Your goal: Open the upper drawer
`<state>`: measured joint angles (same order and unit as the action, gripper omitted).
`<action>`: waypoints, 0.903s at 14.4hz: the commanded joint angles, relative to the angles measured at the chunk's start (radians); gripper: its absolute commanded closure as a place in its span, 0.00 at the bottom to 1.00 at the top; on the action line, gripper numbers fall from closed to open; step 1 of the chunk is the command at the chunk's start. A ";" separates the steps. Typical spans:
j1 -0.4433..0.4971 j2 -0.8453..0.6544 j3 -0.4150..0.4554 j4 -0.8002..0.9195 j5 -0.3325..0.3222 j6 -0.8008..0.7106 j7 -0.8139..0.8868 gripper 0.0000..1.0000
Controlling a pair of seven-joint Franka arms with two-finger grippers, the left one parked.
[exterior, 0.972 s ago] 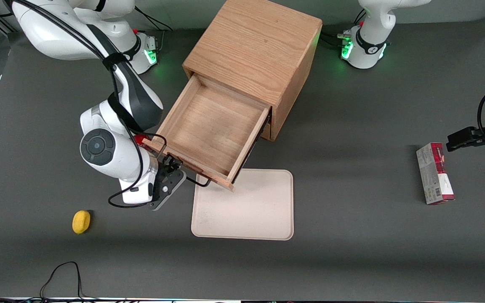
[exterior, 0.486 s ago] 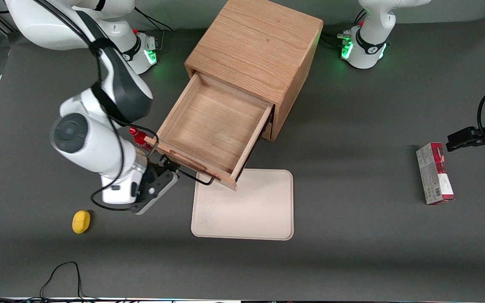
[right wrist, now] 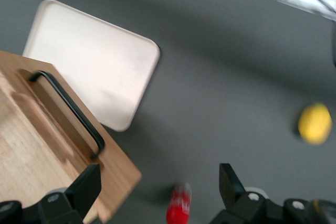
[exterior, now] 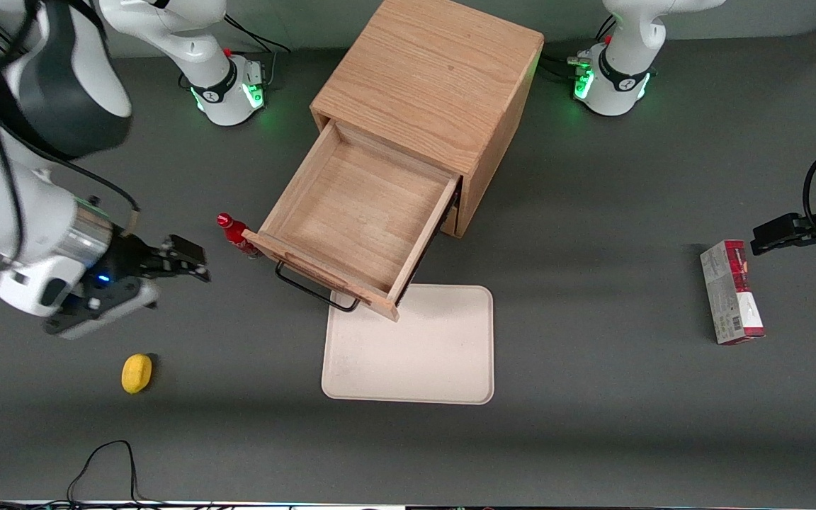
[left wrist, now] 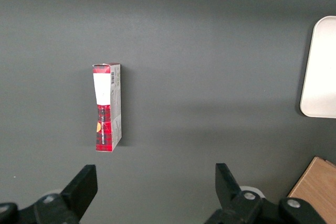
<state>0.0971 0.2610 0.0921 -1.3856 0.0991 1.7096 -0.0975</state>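
Note:
The upper drawer [exterior: 358, 219] of the light oak cube cabinet [exterior: 429, 71] stands pulled far out, its plain wood tray bare inside. Its black bar handle [exterior: 312, 289] runs along the drawer front and also shows in the right wrist view [right wrist: 68, 109]. My right gripper [exterior: 185, 258] is open and empty, raised above the table well away from the handle, toward the working arm's end. Its fingers [right wrist: 84, 187] show spread wide in the right wrist view. The bottom drawer is hidden under the upper one.
A small red bottle [exterior: 234, 232] stands beside the drawer's front corner, between drawer and gripper. A beige tray [exterior: 415, 354] lies nearer the front camera than the drawer. A yellow lemon [exterior: 137, 372] lies near the working arm. A red-and-white box [exterior: 732, 292] lies toward the parked arm's end.
My gripper let go of the black handle and drew back and up, away from the drawer toward the working arm's end. The drawer stays pulled out.

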 commanded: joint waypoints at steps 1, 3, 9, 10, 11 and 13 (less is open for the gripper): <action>0.009 -0.210 -0.081 -0.252 -0.001 0.005 0.091 0.00; 0.000 -0.325 -0.101 -0.376 -0.036 0.007 0.134 0.00; -0.040 -0.562 -0.103 -0.609 -0.096 0.008 0.214 0.00; -0.040 -0.562 -0.103 -0.607 -0.111 0.007 0.214 0.00; -0.042 -0.554 -0.103 -0.601 -0.116 0.007 0.207 0.00; -0.042 -0.546 -0.103 -0.596 -0.116 0.008 0.205 0.00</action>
<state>0.0612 -0.2891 -0.0182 -1.9756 -0.0003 1.6997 0.0867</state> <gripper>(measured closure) 0.000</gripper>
